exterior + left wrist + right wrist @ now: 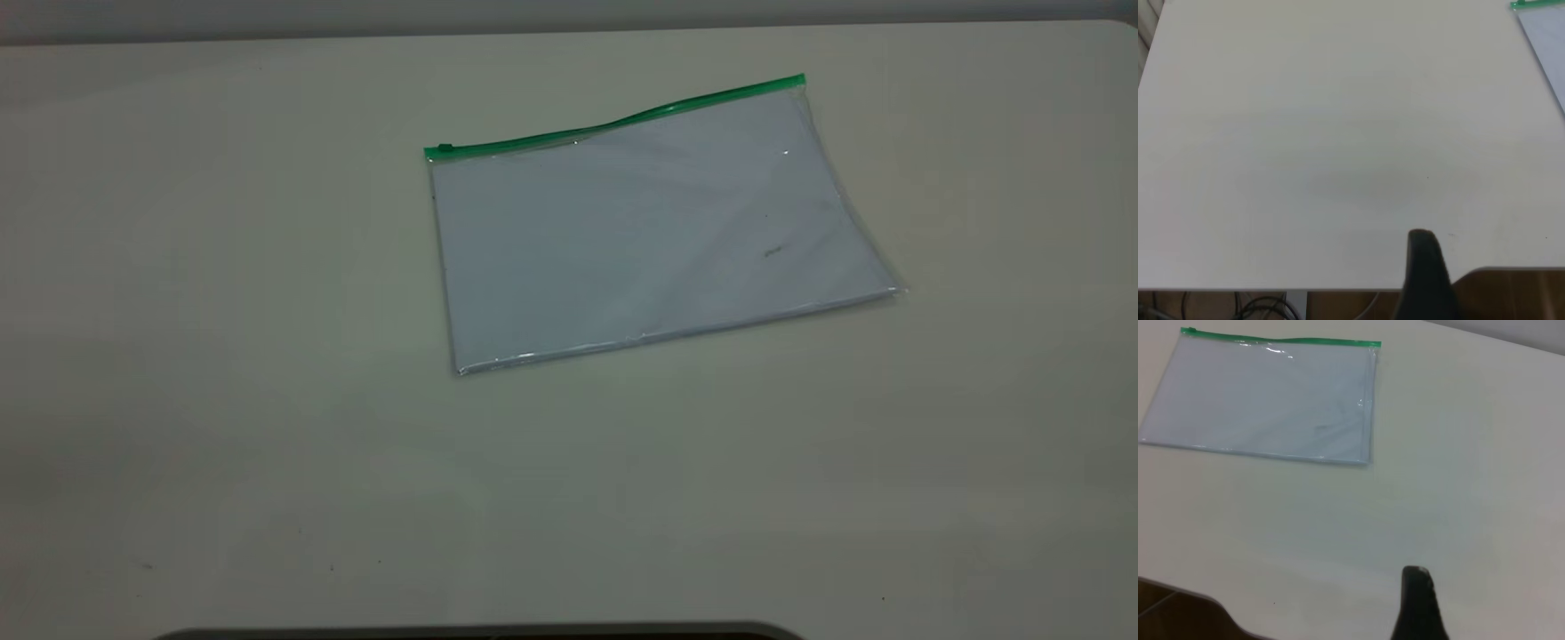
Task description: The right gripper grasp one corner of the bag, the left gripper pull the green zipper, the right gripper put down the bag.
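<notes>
Bag lies flat on the pale table, green zipper along its far edge, slider at the left end. Both grippers sit well apart from it, near the table's edge. Only one black finger of the left gripper and one of the right show, so their openings cannot be told.
</notes>
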You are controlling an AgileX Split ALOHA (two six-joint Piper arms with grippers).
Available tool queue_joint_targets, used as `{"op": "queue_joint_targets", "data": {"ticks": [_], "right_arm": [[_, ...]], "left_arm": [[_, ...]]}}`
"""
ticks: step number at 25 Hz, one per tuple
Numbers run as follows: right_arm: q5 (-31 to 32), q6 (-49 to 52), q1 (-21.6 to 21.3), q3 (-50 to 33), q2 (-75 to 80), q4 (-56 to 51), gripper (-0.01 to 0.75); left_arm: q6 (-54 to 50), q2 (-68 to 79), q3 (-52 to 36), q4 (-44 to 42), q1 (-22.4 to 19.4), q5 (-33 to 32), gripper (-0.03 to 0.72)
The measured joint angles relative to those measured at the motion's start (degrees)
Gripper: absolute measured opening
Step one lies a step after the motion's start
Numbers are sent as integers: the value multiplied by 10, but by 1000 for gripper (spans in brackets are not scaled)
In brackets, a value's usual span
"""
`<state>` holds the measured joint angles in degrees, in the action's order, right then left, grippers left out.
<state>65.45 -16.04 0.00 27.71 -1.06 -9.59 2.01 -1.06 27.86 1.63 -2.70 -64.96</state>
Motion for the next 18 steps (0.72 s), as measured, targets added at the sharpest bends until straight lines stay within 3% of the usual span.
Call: {"op": "queue_joint_targets", "data": {"ticks": [11,18], "right_arm": [[0,4,0,0,0,1,578],[-2,109,0,0,0,71,578]], "left_arm": [[0,0,0,0,0,0,586],[0,0,0,0,0,0,586]]}}
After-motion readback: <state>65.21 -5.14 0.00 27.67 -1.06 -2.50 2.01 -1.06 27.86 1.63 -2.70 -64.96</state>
